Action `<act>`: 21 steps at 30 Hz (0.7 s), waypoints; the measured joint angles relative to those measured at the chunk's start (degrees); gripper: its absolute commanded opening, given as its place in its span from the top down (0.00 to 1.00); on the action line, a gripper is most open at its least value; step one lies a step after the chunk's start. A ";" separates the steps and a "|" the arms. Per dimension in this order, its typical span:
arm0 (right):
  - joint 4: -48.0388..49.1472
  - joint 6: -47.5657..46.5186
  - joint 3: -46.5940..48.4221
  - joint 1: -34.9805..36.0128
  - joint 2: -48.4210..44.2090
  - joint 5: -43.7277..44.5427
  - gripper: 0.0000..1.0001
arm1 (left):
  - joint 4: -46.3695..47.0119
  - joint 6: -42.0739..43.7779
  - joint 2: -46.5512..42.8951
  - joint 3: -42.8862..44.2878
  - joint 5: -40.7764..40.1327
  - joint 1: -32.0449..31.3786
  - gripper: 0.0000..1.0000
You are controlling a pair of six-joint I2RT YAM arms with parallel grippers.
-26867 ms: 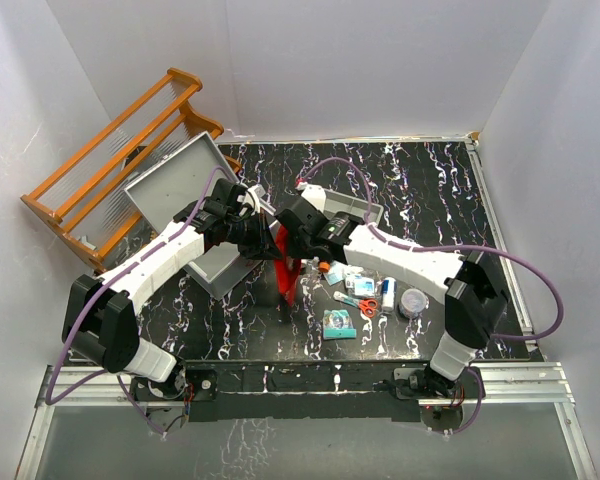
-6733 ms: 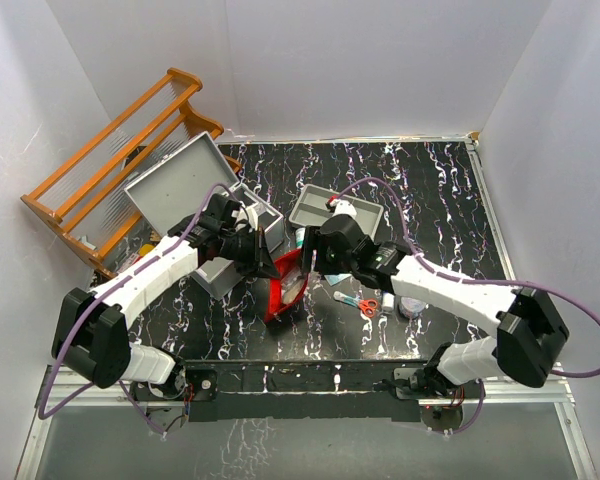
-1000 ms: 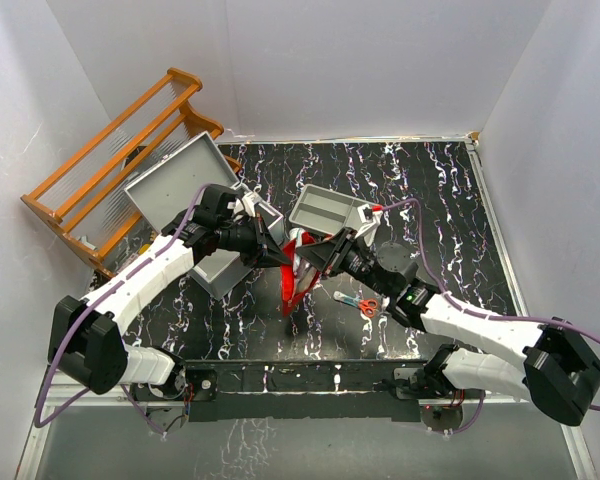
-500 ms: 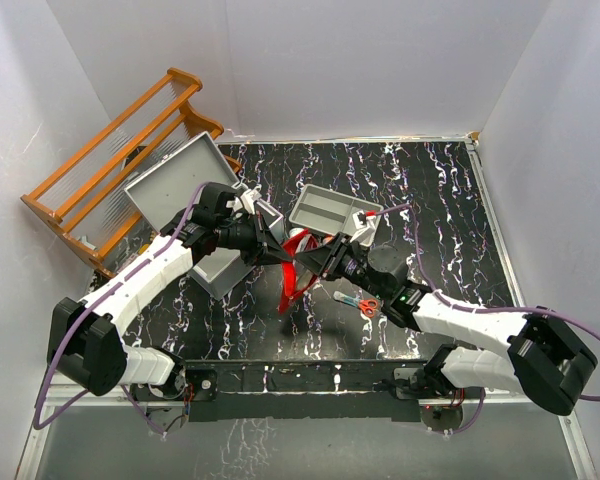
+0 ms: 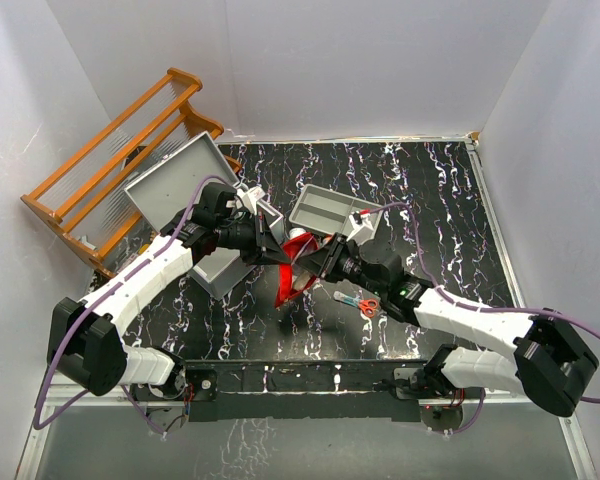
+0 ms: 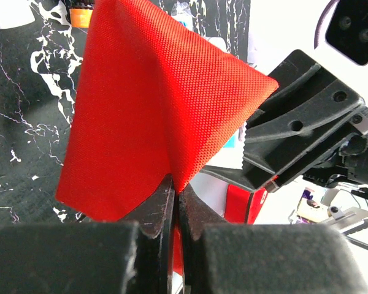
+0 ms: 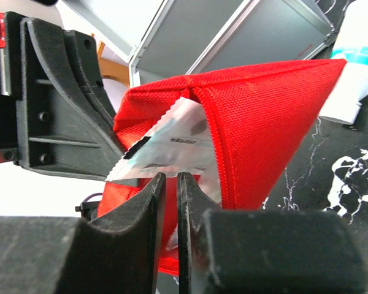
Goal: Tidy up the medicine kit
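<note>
The medicine kit [image 5: 185, 185], a grey metal case, stands open at the left with its lid raised; it also shows behind the pouch in the right wrist view [image 7: 276, 37]. My left gripper [image 5: 271, 250] is shut on one lip of the small red fabric pouch [image 5: 295, 272] and holds it up above the table. In the left wrist view the gripper [image 6: 175, 187] pinches the red fabric [image 6: 153, 104]. My right gripper [image 5: 316, 262] is at the pouch's open mouth. In the right wrist view its jaws [image 7: 170, 180] stand almost closed on the lower edge of a silvery sachet [image 7: 165, 144] that lies inside the pouch [image 7: 264, 135].
A shallow grey three-compartment tray [image 5: 325, 212] sits just behind the pouch. Red-handled scissors [image 5: 364, 304] lie under the right arm. A white tube [image 7: 356, 73] lies by the pouch. A wooden rack [image 5: 120, 150] stands at the far left, behind the kit.
My right gripper has risen a little at the pouch's mouth, with the sachet now in it. My left gripper keeps hold of the pouch in about the same place.
</note>
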 measured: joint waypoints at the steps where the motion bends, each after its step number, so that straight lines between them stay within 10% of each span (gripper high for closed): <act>1: -0.39 0.07 0.57 0.00 0.15 -0.61 0.89 | -0.07 0.31 0.00 0.00 0.04 0.00 1.00; 11: -8.39 -1.77 1.86 0.00 -1.57 -1.66 0.59 | -0.42 1.97 0.00 -0.02 -0.15 0.00 1.00; 21: -16.04 -4.90 8.15 0.17 -3.15 2.45 0.56 | -0.39 1.99 0.35 -0.02 -0.48 0.00 1.00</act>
